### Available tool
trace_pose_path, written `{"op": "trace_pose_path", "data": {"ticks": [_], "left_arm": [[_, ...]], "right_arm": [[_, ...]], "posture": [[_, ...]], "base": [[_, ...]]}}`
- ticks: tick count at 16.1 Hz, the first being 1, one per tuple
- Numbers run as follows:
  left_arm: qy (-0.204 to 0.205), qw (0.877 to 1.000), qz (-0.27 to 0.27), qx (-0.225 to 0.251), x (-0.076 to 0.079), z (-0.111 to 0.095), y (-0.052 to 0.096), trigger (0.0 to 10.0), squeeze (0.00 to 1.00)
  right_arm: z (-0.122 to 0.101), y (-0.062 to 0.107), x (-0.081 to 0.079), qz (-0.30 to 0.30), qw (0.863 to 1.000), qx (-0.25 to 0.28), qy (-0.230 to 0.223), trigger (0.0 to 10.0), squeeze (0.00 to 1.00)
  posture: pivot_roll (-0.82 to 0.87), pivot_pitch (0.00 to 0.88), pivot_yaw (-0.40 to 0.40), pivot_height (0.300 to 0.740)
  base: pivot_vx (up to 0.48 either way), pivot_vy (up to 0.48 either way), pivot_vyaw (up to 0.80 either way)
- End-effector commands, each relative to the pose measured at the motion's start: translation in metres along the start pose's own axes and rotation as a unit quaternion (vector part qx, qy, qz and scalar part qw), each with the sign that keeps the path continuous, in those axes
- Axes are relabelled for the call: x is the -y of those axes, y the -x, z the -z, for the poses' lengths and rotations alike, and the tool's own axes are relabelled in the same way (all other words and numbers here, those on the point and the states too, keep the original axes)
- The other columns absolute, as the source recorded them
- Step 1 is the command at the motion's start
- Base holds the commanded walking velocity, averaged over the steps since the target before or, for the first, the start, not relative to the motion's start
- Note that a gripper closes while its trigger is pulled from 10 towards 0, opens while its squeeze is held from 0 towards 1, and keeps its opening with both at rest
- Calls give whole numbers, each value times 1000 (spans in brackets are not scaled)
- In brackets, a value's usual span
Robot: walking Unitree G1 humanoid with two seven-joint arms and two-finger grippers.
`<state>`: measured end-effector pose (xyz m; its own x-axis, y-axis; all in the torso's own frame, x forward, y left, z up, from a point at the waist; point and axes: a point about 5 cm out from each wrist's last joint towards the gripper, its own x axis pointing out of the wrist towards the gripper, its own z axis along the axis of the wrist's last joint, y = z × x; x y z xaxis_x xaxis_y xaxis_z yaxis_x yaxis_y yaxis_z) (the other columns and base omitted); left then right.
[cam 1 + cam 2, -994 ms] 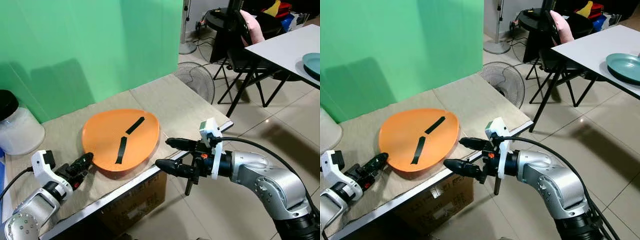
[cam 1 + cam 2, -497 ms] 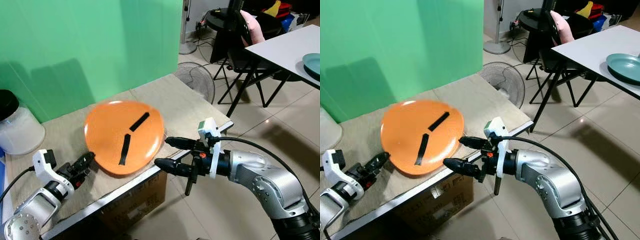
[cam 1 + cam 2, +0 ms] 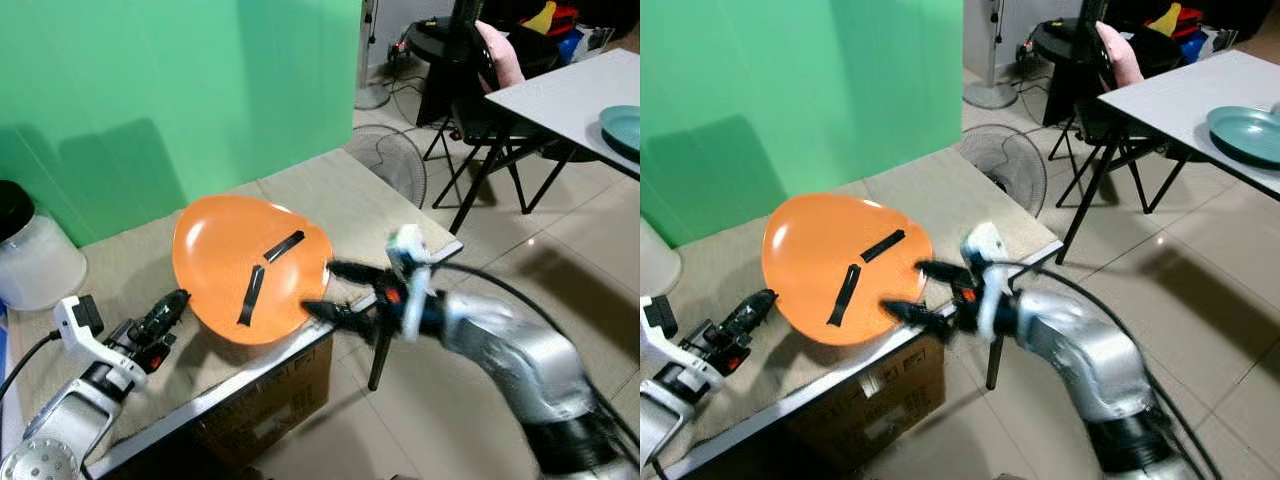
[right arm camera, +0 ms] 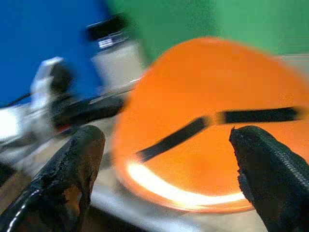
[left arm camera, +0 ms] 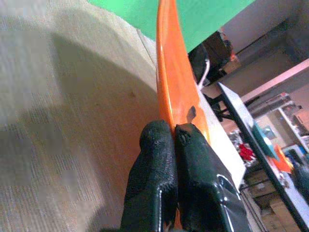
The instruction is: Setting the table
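Orange plate (image 3: 250,268) tipped up on edge, pinched by the left gripper (image 3: 168,306).

The left gripper's two black fingers are closed tight on the plate's rim, seen clearly in the left wrist view (image 5: 169,140). A second ago the plate lay flat on the beige cloth-covered table (image 3: 330,195); now it stands tilted, far side raised, its face with two black tape strips (image 3: 266,272) turned toward the right gripper (image 3: 325,290). That gripper, blurred in motion, has moved in from beside the table edge to just at the plate's near rim, fingers spread wide apart and holding nothing. A white jar (image 3: 30,255) stands at the table's left end.
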<state>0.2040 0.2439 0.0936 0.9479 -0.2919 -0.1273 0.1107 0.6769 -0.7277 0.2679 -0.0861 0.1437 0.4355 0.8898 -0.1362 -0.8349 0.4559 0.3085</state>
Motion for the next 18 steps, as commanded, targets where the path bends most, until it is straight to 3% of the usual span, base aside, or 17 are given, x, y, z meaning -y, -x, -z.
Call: {"op": "trace_pose_path", "data": {"ticks": [1, 4, 6, 7, 8, 9, 10, 11, 12, 15, 18], "left_arm": [[-16, 1000, -16, 6, -2, -5, 2, 0, 0], [-27, 998, -50, -17, -11, 0, 3, 0, 0], [-50, 993, -92, -57, -22, 9, 4, 0, 0], [-62, 988, -124, -75, -30, 12, 5, 1333, 0], [-65, 986, -131, -80, -32, 13, 5, 4039, 0], [-75, 983, -143, -84, -35, 13, 6, 10000, 0], [-72, 983, -149, -78, -38, 12, 6, 10000, 322], [-66, 984, -148, -73, -39, 11, 7, 10000, 322], [-50, 987, -136, -65, -38, 9, 7, 10000, 1000], [-34, 993, -105, -46, -33, 2, 3, 10000, 1000], [-24, 994, -97, -39, -33, -2, -2, 10000, 1000]], "right_arm": [[-4, -1, 11, 48, 999, 9, 4, 10000, 0], [-9, -8, 11, 58, 998, 23, -4, 10000, 0], [-7, -12, 14, 72, 997, 20, 5, 10000, 0], [-4, -14, 26, 124, 992, 11, 20, 10000, 0], [-4, -15, 31, 147, 989, 11, 18, 10000, 0], [-4, -17, 38, 170, 985, 19, 2, 10000, 0], [-3, -19, 43, 186, 982, 24, -10, 10000, 0], [-3, -20, 45, 191, 981, 25, -14, 10000, 0], [0, -28, 49, 190, 981, 24, -33, 10000, 0], [10, -44, 46, 155, 985, 1, -76, 10000, 0], [18, -64, 47, 156, 980, -14, -125, 10000, 0]], "posture": [[-45, 0, 49, 740], [-46, 0, 56, 740], [-48, 0, 57, 740], [-49, 0, 56, 740], [-51, 0, 55, 740], [-52, 0, 55, 740], [-54, 0, 56, 740], [-55, 0, 57, 740], [-55, 0, 59, 740], [-57, 0, 59, 740], [-62, 0, 65, 740]], "base": [[0, 0, 0], [0, 0, 0], [0, 0, 0], [0, 0, 0], [0, 0, 0], [0, 0, 0], [0, 0, 0], [0, 0, 0], [0, 0, 0], [0, 0, 0], [0, 0, 0]]}}
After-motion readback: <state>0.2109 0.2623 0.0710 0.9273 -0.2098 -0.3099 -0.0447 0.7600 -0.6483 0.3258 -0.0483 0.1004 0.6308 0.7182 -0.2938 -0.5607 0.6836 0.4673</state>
